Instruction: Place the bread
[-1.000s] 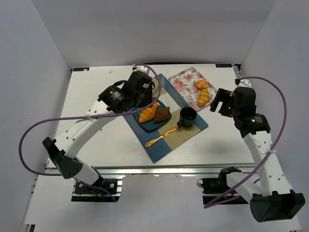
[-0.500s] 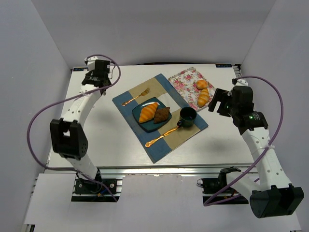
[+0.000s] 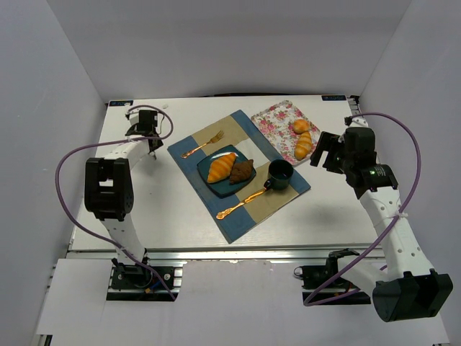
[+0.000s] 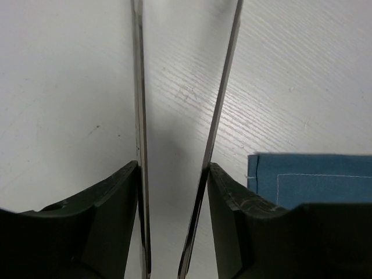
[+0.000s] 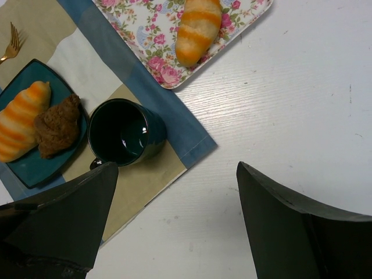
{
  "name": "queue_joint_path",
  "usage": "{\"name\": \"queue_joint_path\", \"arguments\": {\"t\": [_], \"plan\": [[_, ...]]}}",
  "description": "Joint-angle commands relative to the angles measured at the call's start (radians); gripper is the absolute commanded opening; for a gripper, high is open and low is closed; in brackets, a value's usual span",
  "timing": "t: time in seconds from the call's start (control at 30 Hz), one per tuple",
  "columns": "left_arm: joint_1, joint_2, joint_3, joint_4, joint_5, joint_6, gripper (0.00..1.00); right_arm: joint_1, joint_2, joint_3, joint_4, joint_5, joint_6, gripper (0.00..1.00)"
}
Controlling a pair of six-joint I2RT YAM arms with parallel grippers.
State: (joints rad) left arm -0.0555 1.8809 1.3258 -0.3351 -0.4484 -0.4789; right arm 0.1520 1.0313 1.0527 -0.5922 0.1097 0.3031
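Finds the orange-striped bread roll [image 3: 221,168] lying on the dark teal square plate [image 3: 229,189], touching a brown chocolate pastry [image 3: 243,171] on its right. Places that plate near the middle of a blue-and-beige cloth placemat [image 3: 232,225], itself laid askew on the white wooden bench [image 3: 173,209]. Shows a dark green mug [image 3: 280,174] upright on the mat just beside the plate's right corner, a gold spoon [image 3: 241,202] on the mat's near side towards the arm bases, and a gold fork [image 3: 202,147] on the mat's far-left part. Puts a floral rectangular tray [image 3: 276,117] against the mat's far-right edge, carrying two more golden bread pieces: a small round one [image 3: 300,126] and, just nearer, a longer striped one [image 3: 305,146]. Sets the left jaws, at the end of the left arm [image 3: 122,153], over the far-left part of the bench, well apart from the plate, pointed at bare wood just beside a blue corner of the placemat. Shows them parted by a narrow gap, with thin metal tongs held between. Holds the right jaws, on the right arm [image 3: 374,180], above bare bench to the right of the tray and mug, spread wide and gripping nothing.
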Motion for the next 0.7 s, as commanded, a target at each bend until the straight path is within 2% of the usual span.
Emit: {"name": "queue_joint_path", "arguments": {"t": [0.0,0.03,0.07,0.33,0.37,0.47,0.5,0.6,0.67], "plan": [[0.016,0.0,-0.026,0.054,0.019,0.0,0.59,0.003,0.003,0.043,0.003,0.016,-0.007,0.9],[0.016,0.006,-0.039,0.054,0.019,0.003,0.71,0.004,0.004,0.043,0.003,0.018,-0.006,0.89],[0.02,0.009,-0.043,0.05,0.019,0.005,0.73,0.004,0.004,0.044,0.003,0.015,-0.004,0.89],[0.051,0.02,-0.096,0.045,0.037,-0.006,0.78,0.004,0.015,0.067,0.0,0.007,0.001,0.89],[0.052,0.011,-0.094,0.042,0.037,-0.006,0.83,0.004,0.015,0.07,-0.001,0.008,0.001,0.89],[0.054,-0.028,-0.05,0.013,0.051,-0.003,0.9,0.003,0.009,0.078,-0.003,0.011,-0.002,0.89],[0.052,-0.046,-0.024,-0.04,0.057,-0.003,0.98,0.004,0.004,0.081,-0.003,0.015,-0.001,0.89],[0.054,-0.101,0.087,-0.189,0.059,-0.018,0.98,0.003,-0.004,0.11,-0.034,0.01,-0.007,0.89],[0.054,-0.236,0.099,-0.241,0.039,-0.062,0.98,0.004,-0.004,0.148,-0.084,0.018,-0.005,0.89]]}}
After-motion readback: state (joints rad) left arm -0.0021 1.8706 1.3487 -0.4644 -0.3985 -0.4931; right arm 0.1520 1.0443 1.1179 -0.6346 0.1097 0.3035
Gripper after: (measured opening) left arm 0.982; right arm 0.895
